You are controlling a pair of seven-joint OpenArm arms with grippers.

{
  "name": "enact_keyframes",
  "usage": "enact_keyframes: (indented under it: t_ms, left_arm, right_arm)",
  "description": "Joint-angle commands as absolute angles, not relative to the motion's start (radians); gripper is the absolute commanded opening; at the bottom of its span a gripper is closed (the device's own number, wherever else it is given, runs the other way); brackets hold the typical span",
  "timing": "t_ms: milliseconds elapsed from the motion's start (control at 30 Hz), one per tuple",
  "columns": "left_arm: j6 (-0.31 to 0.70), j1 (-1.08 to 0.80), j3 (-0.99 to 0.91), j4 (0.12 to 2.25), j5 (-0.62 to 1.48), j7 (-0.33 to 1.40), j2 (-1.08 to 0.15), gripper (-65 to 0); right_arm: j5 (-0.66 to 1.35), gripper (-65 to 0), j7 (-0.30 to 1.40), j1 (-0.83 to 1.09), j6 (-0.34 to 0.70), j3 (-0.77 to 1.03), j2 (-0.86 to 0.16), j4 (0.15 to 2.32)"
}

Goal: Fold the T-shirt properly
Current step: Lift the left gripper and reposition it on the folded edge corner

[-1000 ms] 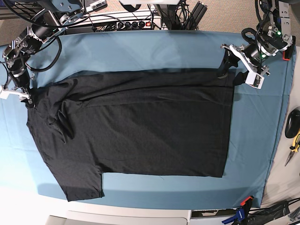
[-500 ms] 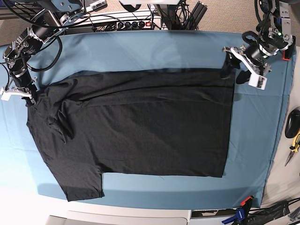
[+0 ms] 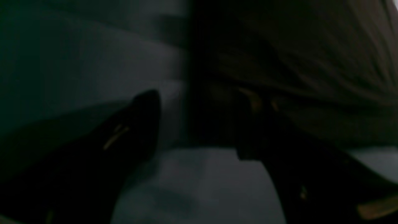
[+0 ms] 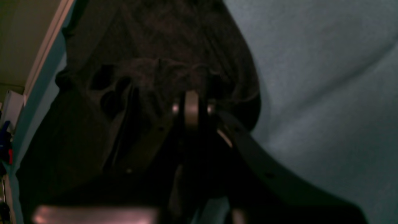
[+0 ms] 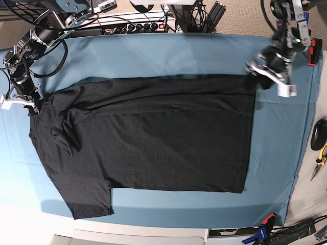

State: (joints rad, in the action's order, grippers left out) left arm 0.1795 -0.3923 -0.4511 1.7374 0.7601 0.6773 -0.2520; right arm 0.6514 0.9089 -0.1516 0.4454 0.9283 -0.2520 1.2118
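The black T-shirt (image 5: 153, 138) lies spread flat on the blue table cloth (image 5: 153, 53), plain side up, with one sleeve at the front left. My right gripper (image 5: 30, 106) is at the shirt's left edge. In the right wrist view it (image 4: 191, 104) is shut on a bunched fold of the T-shirt (image 4: 155, 71). My left gripper (image 5: 259, 77) hangs over the shirt's back right corner. The left wrist view is dark, but my left gripper (image 3: 199, 99) stands open there, with the shirt's edge (image 3: 311, 62) just beyond its fingers (image 3: 140, 118).
A power strip and cables (image 5: 138, 23) run along the back edge. Pliers (image 5: 320, 155) and a dark object (image 5: 319, 133) lie off the cloth at the right. A clamp (image 5: 263, 228) grips the front right edge.
My right gripper has shut on the shirt's left edge. My left gripper has turned and shifted slightly back, staying open over the back right corner.
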Motion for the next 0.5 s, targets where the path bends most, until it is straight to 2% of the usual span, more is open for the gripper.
enact_keyframes:
  t_ms: [0,233,467]
  left_arm:
    - [0.18,-0.384,-0.472,1.731,0.781,0.674,-0.261,-27.5]
    - [0.213,-0.39,-0.529,1.685,0.857,0.696,-0.258,-27.5]
    - [0.229,-0.398,-0.417,1.685,0.868,0.694,-0.232,-28.6]
  right_arm:
    - [0.668,-65.0,0.896,-0.165,0.457,0.929,-0.278,1.229]
    - [0.669,-65.0,0.896,-0.166,0.457,0.929,-0.277,1.229]
    - [0.669,-65.0,0.897,-0.166,0.457,0.929,-0.277,1.229]
